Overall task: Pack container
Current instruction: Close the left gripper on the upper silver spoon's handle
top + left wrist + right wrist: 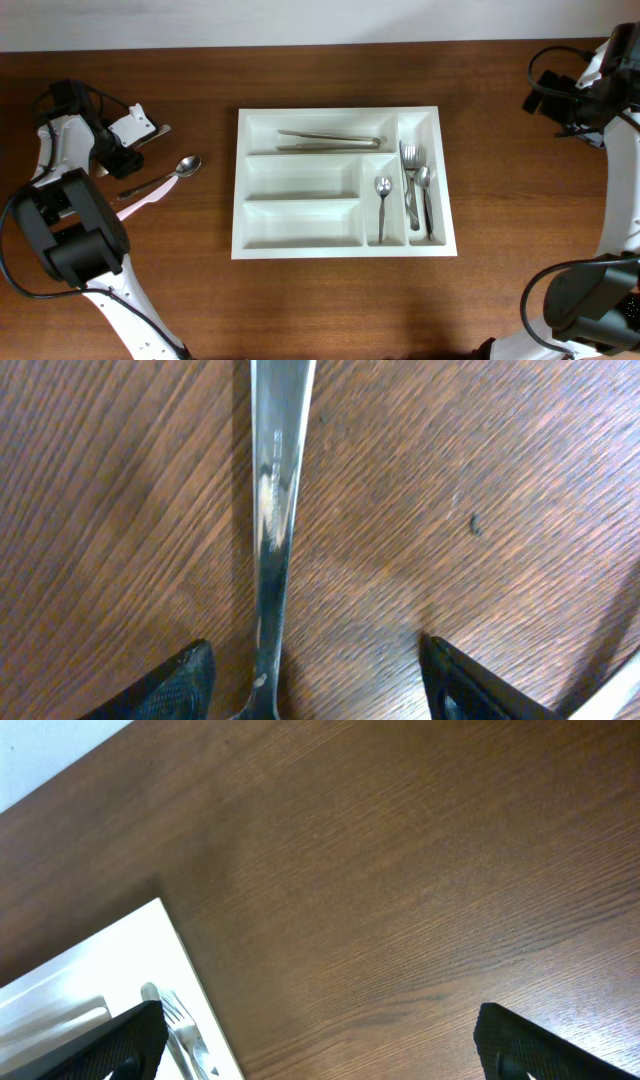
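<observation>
Container (343, 252) white, rectangular, five compartments, cutlery (410, 158) inside; left gripper (320, 682) apart, right gripper (320, 1050) apart.

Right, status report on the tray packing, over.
Left gripper open astride a metal handle. Right gripper open, empty. Tray part filled. Nothing above it.

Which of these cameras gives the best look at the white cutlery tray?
The overhead view: the white cutlery tray lies whole there, all five compartments visible. The right wrist view catches only one corner of it, with fork tines. The left wrist view shows none of it, just table and a metal handle.
</observation>
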Motion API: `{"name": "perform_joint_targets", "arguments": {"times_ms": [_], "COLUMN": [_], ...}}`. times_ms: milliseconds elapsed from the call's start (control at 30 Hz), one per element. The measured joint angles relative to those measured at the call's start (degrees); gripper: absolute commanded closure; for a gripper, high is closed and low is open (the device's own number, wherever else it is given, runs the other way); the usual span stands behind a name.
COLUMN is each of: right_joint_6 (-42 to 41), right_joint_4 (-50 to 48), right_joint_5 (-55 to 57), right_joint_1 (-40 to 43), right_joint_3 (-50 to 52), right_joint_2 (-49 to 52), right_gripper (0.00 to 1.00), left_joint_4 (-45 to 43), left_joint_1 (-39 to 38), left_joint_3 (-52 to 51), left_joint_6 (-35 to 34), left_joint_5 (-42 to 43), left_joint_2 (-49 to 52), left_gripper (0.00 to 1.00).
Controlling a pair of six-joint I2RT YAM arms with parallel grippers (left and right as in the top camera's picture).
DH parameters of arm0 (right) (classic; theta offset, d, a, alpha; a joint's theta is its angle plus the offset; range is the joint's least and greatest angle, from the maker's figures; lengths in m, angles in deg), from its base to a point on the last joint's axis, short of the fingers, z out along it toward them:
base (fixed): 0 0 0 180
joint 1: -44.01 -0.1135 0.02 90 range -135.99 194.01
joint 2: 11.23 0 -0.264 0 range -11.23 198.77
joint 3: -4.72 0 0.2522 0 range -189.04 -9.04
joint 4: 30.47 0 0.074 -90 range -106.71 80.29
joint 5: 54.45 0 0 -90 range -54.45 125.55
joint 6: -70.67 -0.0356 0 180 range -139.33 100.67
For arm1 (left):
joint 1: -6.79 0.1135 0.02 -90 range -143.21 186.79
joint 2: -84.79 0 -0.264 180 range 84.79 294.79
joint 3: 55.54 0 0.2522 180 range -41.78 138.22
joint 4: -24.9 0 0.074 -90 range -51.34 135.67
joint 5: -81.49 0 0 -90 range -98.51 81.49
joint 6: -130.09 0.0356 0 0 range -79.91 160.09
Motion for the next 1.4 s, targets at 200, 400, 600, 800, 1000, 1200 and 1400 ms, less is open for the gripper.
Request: {"name": "perform_joint_targets", "arguments": {"times_ms": [200,400,600,800,1000,1200,1400], "right_joint_6": [0.0,0.0,0.0,0.0,0.0,0.0,0.0], "right_joint_4": [0.0,0.0,0.0,0.0,0.0,0.0,0.0], "right_joint_5": [0.0,0.0,0.0,0.0,0.0,0.0,0.0], "right_joint_1": [0.0,0.0,0.0,0.0,0.0,0.0,0.0], "right_joint_3": [0.0,0.0,0.0,0.0,0.0,0.0,0.0], "right_joint_2": [0.0,0.0,0.0,0.0,0.0,0.0,0.0], "right_gripper": [0.01,0.01,0.01,0.01,0.01,0.01,0.01], "left_joint_4": [1.5,3.9,7.2,7.2,6.0,5.7,5.6], "left_joint_1": [0.0,0.0,0.0,-0.1,-0.1,0.1,0.1], "left_joint_3": [0.4,0.5,0.5,0.5,0.5,0.5,0.5], "left_joint_6": [-1.5,-3.2,-4.7,-5.1,-5.9,-5.9,-5.9], "left_joint_5": [2.3,3.8,4.7,4.6,4.5,4.4,4.4], "left_joint_2": [0.4,0.5,0.7,0.7,0.7,0.7,0.7], "left_gripper": [0.31,0.30,0.30,0.37,0.68,0.96,0.98]}}
